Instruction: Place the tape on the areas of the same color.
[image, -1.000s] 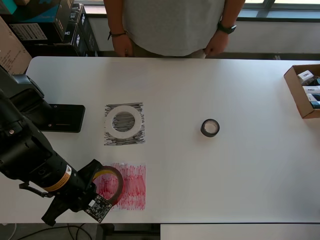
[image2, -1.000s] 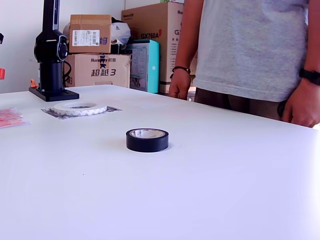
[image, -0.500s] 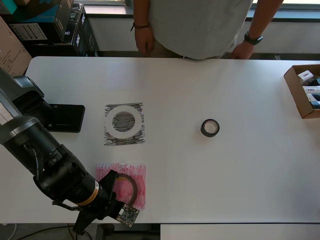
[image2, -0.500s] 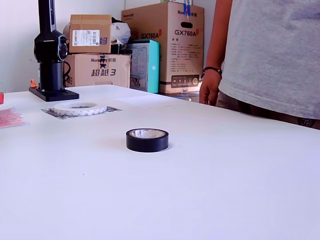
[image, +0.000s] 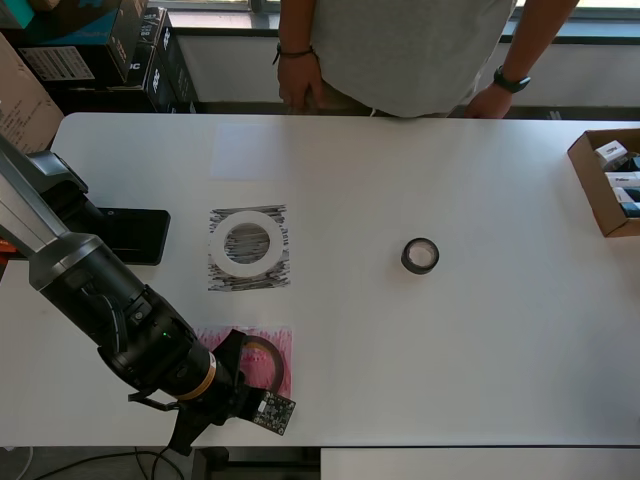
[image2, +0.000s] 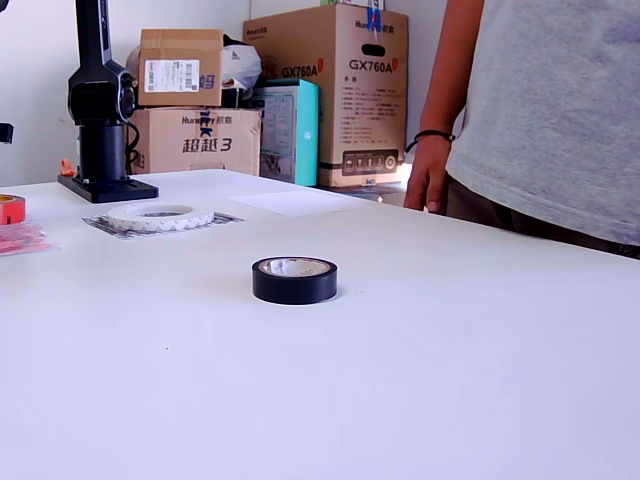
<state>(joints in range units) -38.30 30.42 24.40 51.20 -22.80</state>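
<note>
A red tape roll (image: 270, 352) is held over the red scribbled area (image: 215, 335) near the table's front edge. My gripper (image: 240, 365) reaches in from the lower left and is shut on the roll's left wall. In the exterior view the red roll (image2: 10, 209) shows at the far left edge, low over the red area (image2: 20, 240); contact is unclear. A white tape ring (image: 218, 245) (image2: 160, 216) rests on the black scribbled area (image: 280, 278) (image2: 105, 228). The small black roll (image: 407, 258) (image2: 294, 281) sits alone on bare table right of centre.
A person stands at the far edge with hands (image: 297, 90) (image: 490, 100) near the table. An open cardboard box (image: 608, 180) sits at the overhead view's right edge. A black stand base (image: 125, 235) is at the left. Stacked cartons (image2: 190, 110) stand behind.
My gripper carried the red roll rightward and lower over the red area; the roll now shows more in the exterior view. The person shifted toward the overhead view's right.
</note>
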